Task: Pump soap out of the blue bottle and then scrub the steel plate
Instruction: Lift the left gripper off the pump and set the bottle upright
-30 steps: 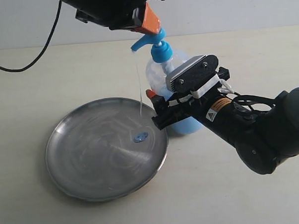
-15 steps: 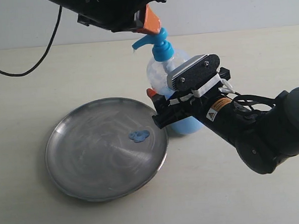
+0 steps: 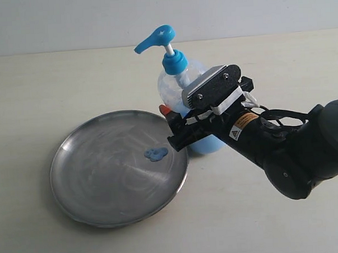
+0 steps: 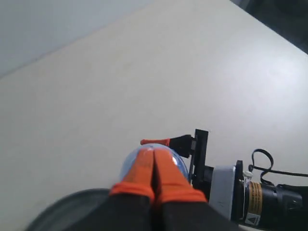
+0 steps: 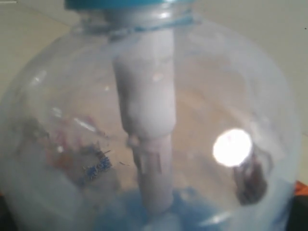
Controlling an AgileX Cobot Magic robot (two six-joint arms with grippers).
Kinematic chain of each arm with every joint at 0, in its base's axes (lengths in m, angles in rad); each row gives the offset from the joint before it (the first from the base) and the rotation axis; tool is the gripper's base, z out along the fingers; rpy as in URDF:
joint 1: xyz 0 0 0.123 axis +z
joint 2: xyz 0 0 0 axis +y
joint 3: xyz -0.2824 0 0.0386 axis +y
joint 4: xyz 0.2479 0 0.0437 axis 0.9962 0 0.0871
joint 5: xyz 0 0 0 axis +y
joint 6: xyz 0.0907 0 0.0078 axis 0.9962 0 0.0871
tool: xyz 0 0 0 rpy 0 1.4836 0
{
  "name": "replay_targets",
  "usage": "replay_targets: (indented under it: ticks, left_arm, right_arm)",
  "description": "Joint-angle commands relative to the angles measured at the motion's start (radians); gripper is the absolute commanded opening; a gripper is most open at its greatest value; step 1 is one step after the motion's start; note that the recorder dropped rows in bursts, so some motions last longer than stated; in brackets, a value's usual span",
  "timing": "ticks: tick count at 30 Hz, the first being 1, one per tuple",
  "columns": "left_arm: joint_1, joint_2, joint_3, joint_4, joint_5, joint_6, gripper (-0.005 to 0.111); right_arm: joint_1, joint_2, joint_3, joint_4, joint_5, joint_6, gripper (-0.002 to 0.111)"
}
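The blue bottle (image 3: 175, 84) stands upright just beyond the right rim of the steel plate (image 3: 99, 188), with its pump head (image 3: 155, 37) raised and its spout over the plate. A small blob of soap (image 3: 157, 154) lies on the plate near that rim. My right gripper (image 3: 174, 125) is shut on the bottle's body, one finger on each side. The right wrist view is filled by the bottle (image 5: 154, 120) and its dip tube. My left gripper (image 4: 153, 155) hovers above the bottle (image 4: 127, 166), orange fingers pressed together and holding nothing. It is outside the exterior view.
The plate and bottle rest on a pale tabletop (image 3: 55, 81) with a light wall behind. The right arm (image 3: 293, 154) stretches in from the right, low over the table. The plate's rim (image 4: 57, 207) shows dimly in the left wrist view.
My left gripper has lifted off the pump head and left the exterior view. The pump head has sprung up. The soap stream has ended in a blob on the plate. The bottle has shifted slightly left.
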Motion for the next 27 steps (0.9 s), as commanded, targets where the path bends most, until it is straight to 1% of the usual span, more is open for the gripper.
replay_targets:
  ticks: [1,7,14,21,25,27]
  left_arm:
    - [-0.004,-0.059,0.001,0.085,-0.007,-0.066,0.0]
    - [-0.004,-0.085,0.077,0.09,-0.013,-0.066,0.0]
    - [-0.004,-0.088,0.153,0.148,-0.043,-0.066,0.0]
    - [-0.004,-0.088,0.23,0.178,-0.137,-0.057,0.0]
    - [-0.004,-0.088,0.293,0.225,-0.228,-0.057,0.0]
    - [-0.004,-0.088,0.327,0.234,-0.274,-0.057,0.0]
  right_arm:
    - [0.001,-0.022,-0.008,0.021,-0.067,-0.011,0.0]
    - [0.001,-0.022,-0.008,0.062,-0.074,0.033,0.0]
    - [0.001,-0.022,-0.008,0.094,-0.077,0.079,0.0]
    - [0.001,-0.022,-0.008,0.114,-0.079,0.12,0.0]
    - [0.001,-0.022,-0.008,0.17,-0.084,0.12,0.0]
    - [0.001,-0.022,0.005,0.202,-0.118,0.13,0.0]
